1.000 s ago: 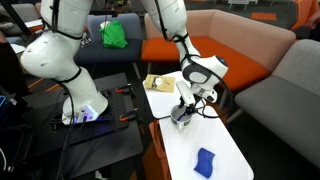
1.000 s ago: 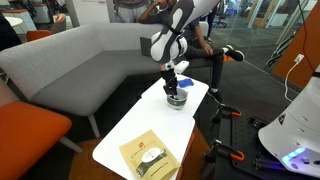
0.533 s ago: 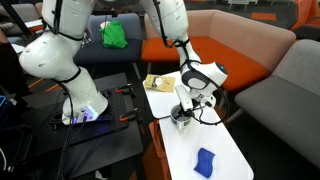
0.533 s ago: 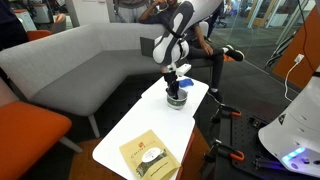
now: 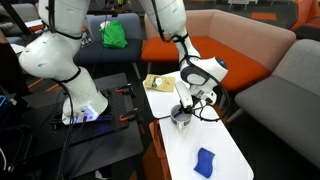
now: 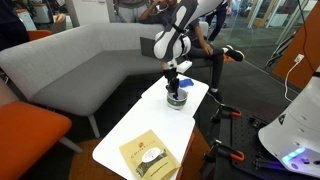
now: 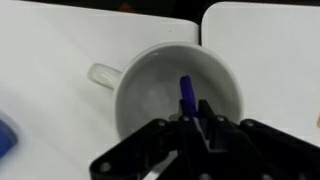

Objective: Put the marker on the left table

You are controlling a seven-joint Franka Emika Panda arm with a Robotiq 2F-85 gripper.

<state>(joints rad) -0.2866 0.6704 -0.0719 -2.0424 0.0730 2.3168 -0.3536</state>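
A small white cup (image 7: pixel 150 95) with a handle stands on a white table (image 5: pixel 220 140). It also shows in both exterior views (image 5: pixel 181 119) (image 6: pixel 177 100). My gripper (image 7: pixel 192 120) is directly above the cup, pointing down, and is shut on the marker (image 7: pixel 186 90), a thin blue stick whose tip hangs inside the cup. In both exterior views the gripper (image 5: pixel 184 104) (image 6: pixel 172 84) is just over the cup's rim. The marker is too small to make out there.
A blue cloth-like lump (image 5: pixel 204 161) lies near one end of the white table. A tan packet with a printed white label lies at the other end. A second white tabletop (image 7: pixel 262 40) adjoins it. Orange and grey sofas (image 5: pixel 250 50) surround it. A black cart (image 5: pixel 90 130) holds the robot base.
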